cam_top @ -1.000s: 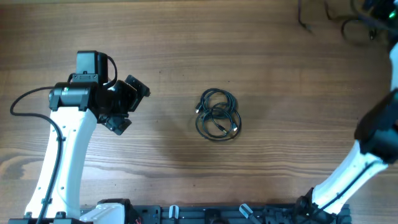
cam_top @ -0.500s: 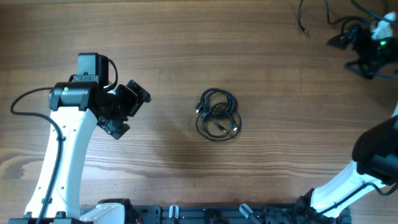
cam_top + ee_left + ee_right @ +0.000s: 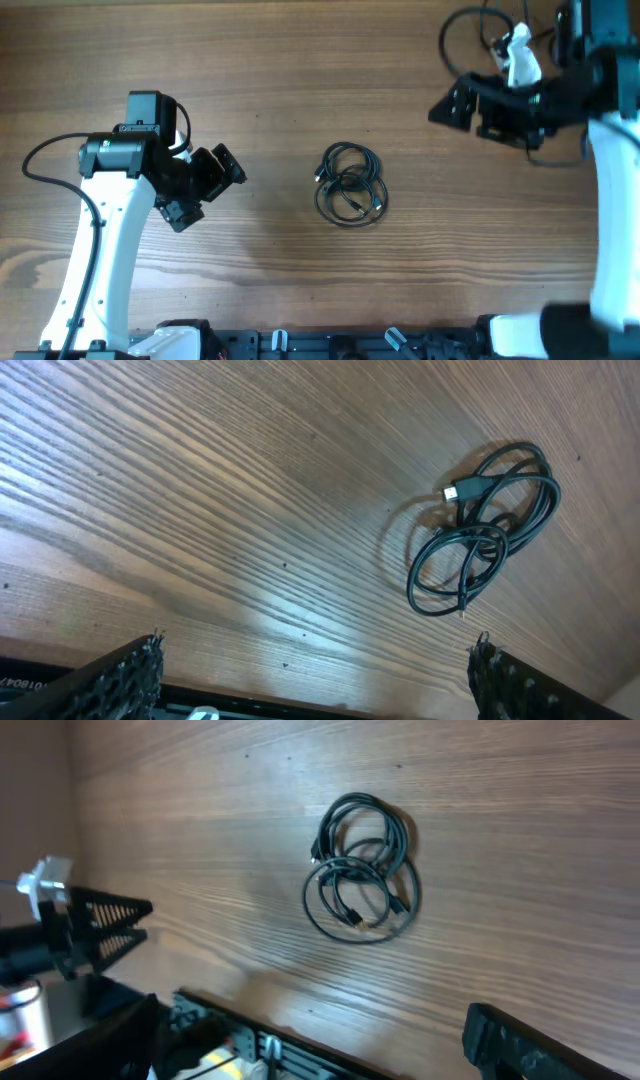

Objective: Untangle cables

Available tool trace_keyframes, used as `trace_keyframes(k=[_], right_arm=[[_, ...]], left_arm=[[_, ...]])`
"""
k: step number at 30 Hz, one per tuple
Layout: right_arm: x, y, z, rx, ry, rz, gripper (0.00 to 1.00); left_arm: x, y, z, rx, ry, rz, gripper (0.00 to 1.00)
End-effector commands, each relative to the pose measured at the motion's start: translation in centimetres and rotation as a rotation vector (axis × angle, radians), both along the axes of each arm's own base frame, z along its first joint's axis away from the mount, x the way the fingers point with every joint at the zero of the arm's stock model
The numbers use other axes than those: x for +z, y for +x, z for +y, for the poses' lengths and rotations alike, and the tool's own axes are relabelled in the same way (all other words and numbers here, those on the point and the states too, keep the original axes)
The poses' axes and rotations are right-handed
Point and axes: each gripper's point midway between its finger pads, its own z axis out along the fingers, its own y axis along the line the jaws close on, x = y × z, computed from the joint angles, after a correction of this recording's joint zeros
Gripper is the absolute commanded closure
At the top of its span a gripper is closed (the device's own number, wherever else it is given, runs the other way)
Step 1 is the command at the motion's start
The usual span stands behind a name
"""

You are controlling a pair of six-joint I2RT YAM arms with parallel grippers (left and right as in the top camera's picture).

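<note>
Black cables (image 3: 350, 184) lying tangled mid table (image 3: 280, 60), bare wood all round, well off near edge; L jaws & R jaws both gaping wide, gripping nothing

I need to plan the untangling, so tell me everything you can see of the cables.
The cables are thin, black, rubbery-looking flexible cords, coiled into one small tangle of overlapping loops, roughly two rings crossing in the middle. A few small plug ends show, one poking out at the edge. The bundle lies flat near the middle of the wooden table, and nothing else touches it.
</note>
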Motion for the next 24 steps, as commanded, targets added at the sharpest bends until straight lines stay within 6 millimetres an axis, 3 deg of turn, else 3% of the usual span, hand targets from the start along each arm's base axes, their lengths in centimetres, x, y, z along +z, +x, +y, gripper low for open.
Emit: trace_keyframes(k=[1,3,8,12,16,24], right_arm=[[1.3,-3.0,0.8,-0.031,-0.115,-0.054,0.00],[2.0,-5.2,2.3,-0.051,-0.108,-0.060,0.00],[1.1,-6.5,3.7,-0.107,-0.133,-0.046,0.00],[-2.2,-7.0,6.1,-0.024,-0.150,-0.002,0.00],[-5.8,-7.6,6.5,0.007,-0.190,0.063,0.00],[-7.1,-6.5,7.2,0.026,-0.183,0.040,0.00]], left_arm=[[0.0,0.0,0.0,0.007,-0.005,0.005,0.00],[0.0,0.0,-0.1,0.007,-0.007,0.004,0.00],[0.2,-0.6,-1.8,-0.047,-0.053,0.013,0.00],[0.3,-1.5,-5.1,-0.183,-0.053,0.006,0.00],[0.3,-1.7,-8.2,-0.269,-0.039,-0.033,0.00],[-0.3,-0.6,-6.2,-0.153,0.114,-0.054,0.00]])
